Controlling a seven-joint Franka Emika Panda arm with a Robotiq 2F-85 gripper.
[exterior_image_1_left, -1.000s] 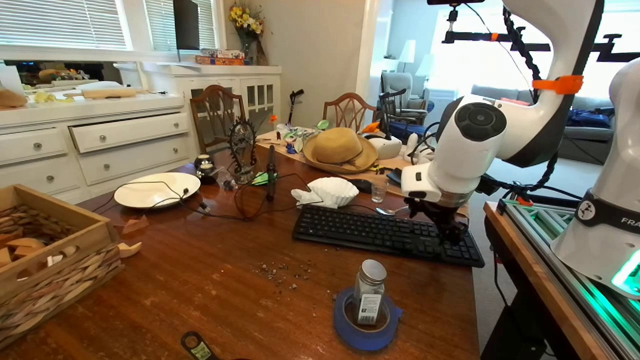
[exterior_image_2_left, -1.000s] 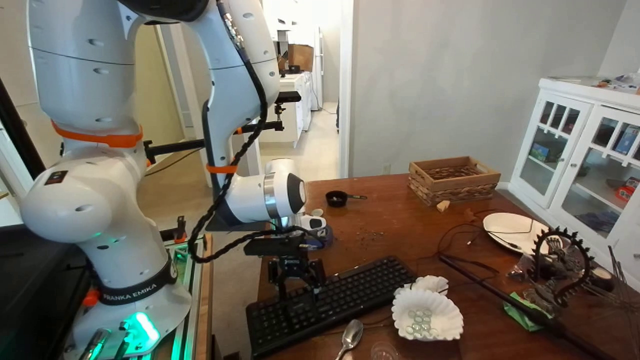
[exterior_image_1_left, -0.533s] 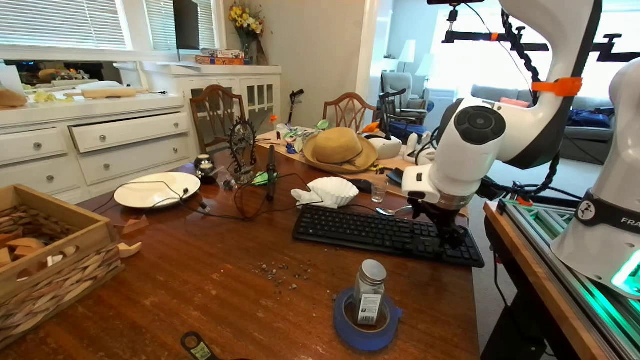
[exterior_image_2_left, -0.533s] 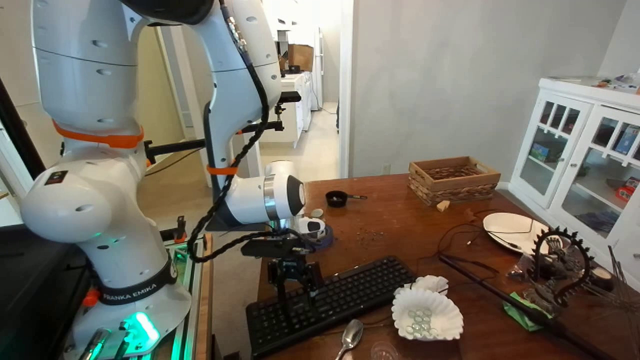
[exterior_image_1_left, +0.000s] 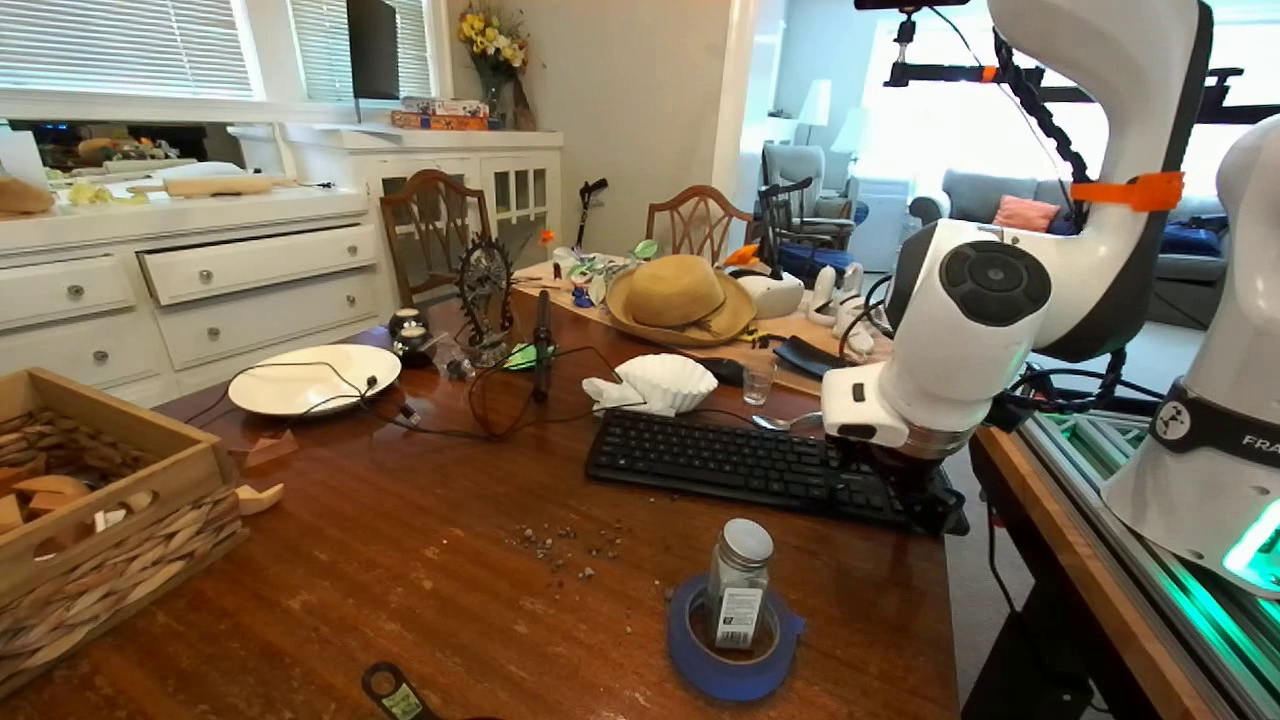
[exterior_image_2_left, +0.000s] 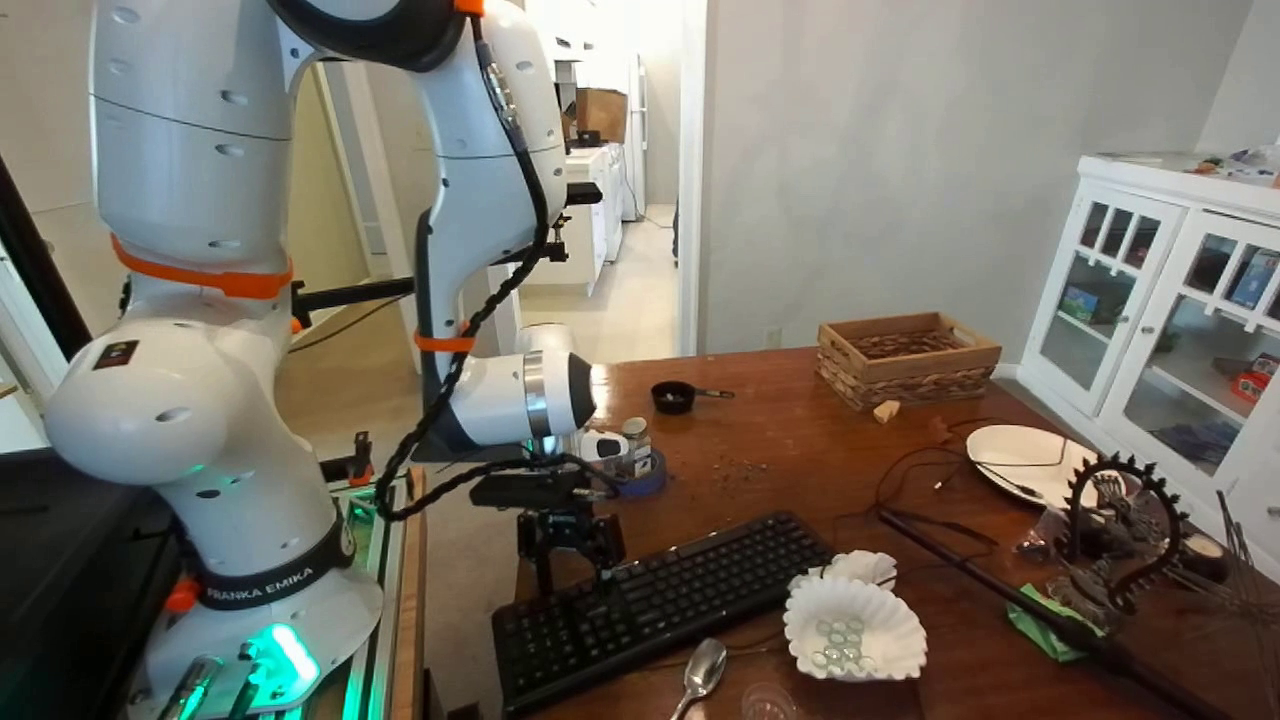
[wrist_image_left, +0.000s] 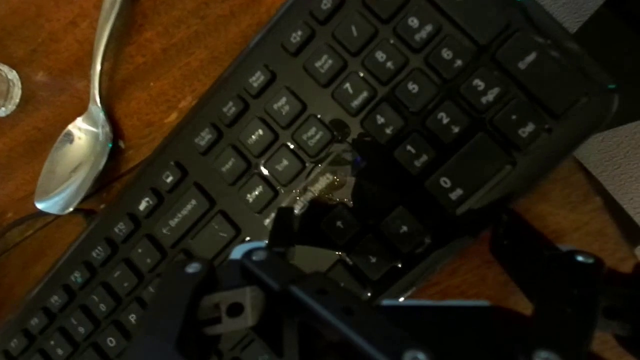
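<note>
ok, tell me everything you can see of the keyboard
Black keyboard, plastic-looking, with pale lettering, a number pad and arrow keys; a shiny patch beside the arrows catches the light. It lies flat on the wooden table, number-pad end jutting slightly past the edge. The open gripper is low at that end; whether it touches the keys isn't clear.

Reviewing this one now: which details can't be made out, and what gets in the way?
Wrist view: the fingers hide part of the keyboard.
Wrist view: the top edge cuts off the handle of the spoon.
Both exterior views: dark against dark, finger contact with the keys is unclear.
Exterior view: print on the jar label, too small.
Exterior view: scattered bits, too small to identify.
</note>
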